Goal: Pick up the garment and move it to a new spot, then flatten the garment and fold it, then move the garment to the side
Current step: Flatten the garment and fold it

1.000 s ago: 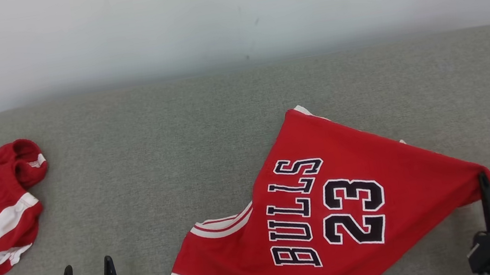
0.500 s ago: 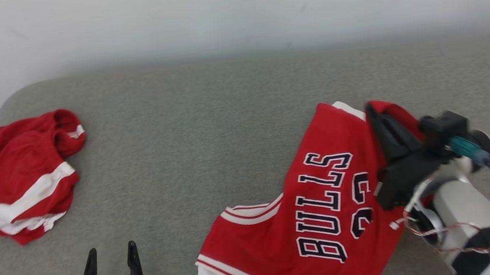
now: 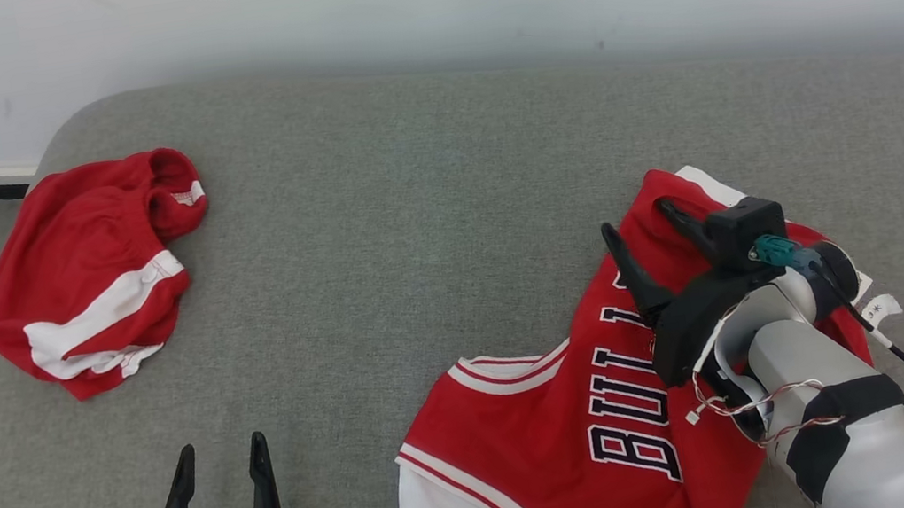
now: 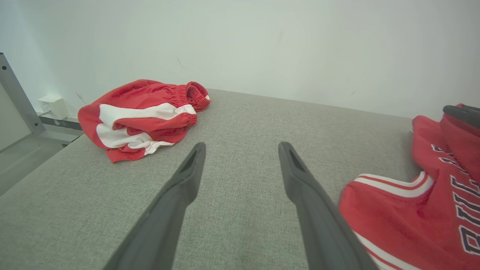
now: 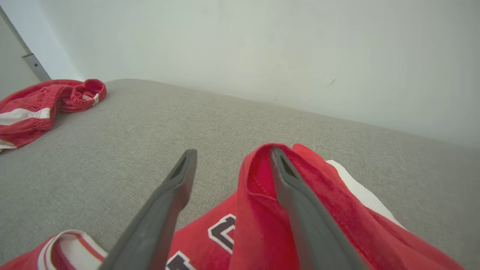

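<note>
Lying at the front right of the grey padded surface point(image 3: 409, 207), the red jersey point(image 3: 551, 436) has its far end folded back over the printed lettering. The right gripper point(image 3: 637, 217) sits at that fold with its fingers spread apart; red cloth drapes over one finger point(image 5: 296, 202), unclamped. The left gripper point(image 3: 221, 445), also spread wide and empty, hovers near the front left edge. Crumpled red shorts point(image 3: 87, 273) lie at the far left corner.

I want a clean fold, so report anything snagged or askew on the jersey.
The jersey has its corner draped over one finger of the open right tool, seemingly hooked rather than dropped. The folded-over flap lies bunched and crooked across the lettering. No tear visible.
</note>
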Controlling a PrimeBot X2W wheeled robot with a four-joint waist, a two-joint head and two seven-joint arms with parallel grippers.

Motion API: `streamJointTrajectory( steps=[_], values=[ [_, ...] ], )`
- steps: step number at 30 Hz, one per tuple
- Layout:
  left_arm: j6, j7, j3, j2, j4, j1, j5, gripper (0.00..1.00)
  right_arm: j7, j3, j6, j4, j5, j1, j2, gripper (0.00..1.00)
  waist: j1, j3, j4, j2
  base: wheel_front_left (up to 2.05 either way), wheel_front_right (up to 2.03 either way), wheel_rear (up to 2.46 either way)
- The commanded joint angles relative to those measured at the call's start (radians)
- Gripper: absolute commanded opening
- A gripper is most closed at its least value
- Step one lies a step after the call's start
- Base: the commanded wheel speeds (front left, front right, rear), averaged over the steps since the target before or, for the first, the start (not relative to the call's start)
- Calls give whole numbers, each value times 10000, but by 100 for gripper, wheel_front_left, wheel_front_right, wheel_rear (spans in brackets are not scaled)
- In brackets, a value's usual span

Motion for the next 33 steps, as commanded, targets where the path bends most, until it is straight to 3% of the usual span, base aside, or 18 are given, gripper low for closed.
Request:
streamJointTrajectory(
  steps=[1,6,12,17,22,33],
  values=[
    [13,-34,58,-23,26,8,-45,100,-103,24,-18,16,124,66,-42,100,-1,-96,-162,-1,0,0,0],
    [14,-34,117,-21,4,105,-8,100,-173,28,-18,-635,362,460,-146,100,-1,-229,-487,-1,0,0,0],
    [14,-34,239,47,-56,254,36,100,-166,-299,-18,-2952,296,2012,-580,100,-1,-430,-991,-1,0,0,0],
    [15,-34,419,120,-147,369,37,100,-165,-1135,-18,-4843,66,3650,-844,100,-1,-537,-1411,-1,0,0,0],
    [15,-34,701,124,-300,589,107,100,-167,-2071,-18,-6223,-301,5026,-702,100,-1,-610,-1826,-1,0,0,0],
    [15,-34,988,52,-510,807,293,100,-168,-3039,-18,-7248,-579,6699,-309,100,-1,-718,-2212,-1,0,0,0]
  ],
)
